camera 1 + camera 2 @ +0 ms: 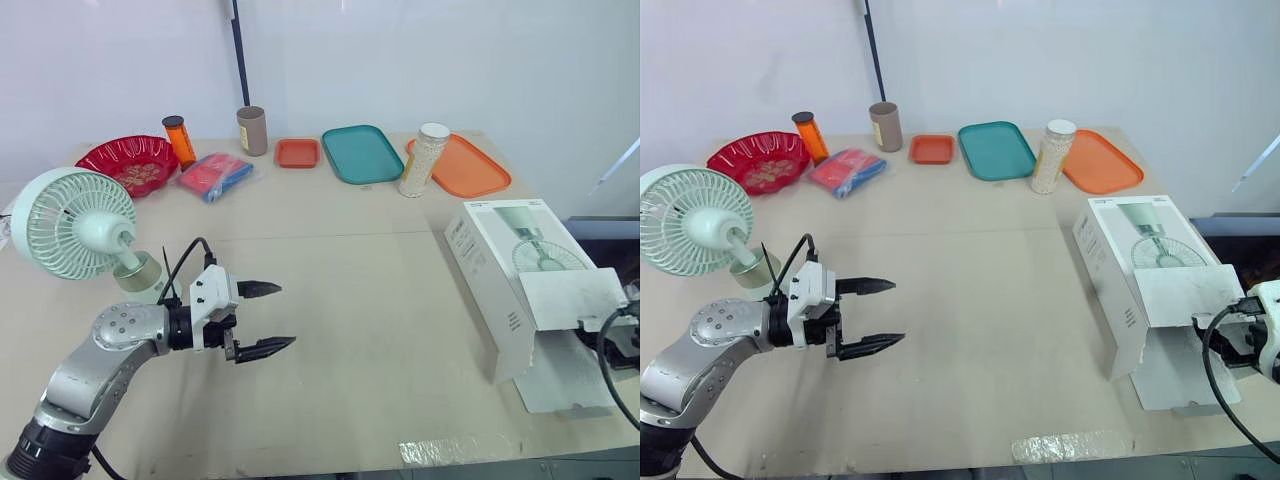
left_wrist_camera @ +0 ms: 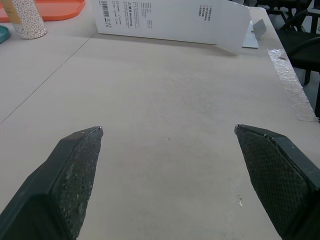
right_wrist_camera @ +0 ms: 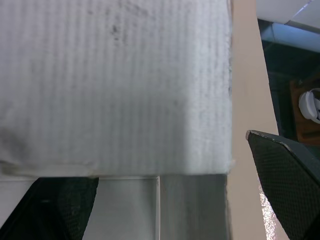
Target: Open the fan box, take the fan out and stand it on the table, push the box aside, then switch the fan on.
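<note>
Already the fan (image 1: 75,225) stood just behind the released left pincer (image 1: 262,318), so the right pincer (image 3: 171,155), released astride the flap (image 3: 115,85) of the box (image 1: 500,260), probably needed to push it aside next.

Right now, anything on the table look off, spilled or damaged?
Nothing spilled. The fan box lies flat near the right edge of the table, its end flap hanging open and smudged. A crinkled strip of clear tape sits at the front edge. The fan stands on its base.
</note>
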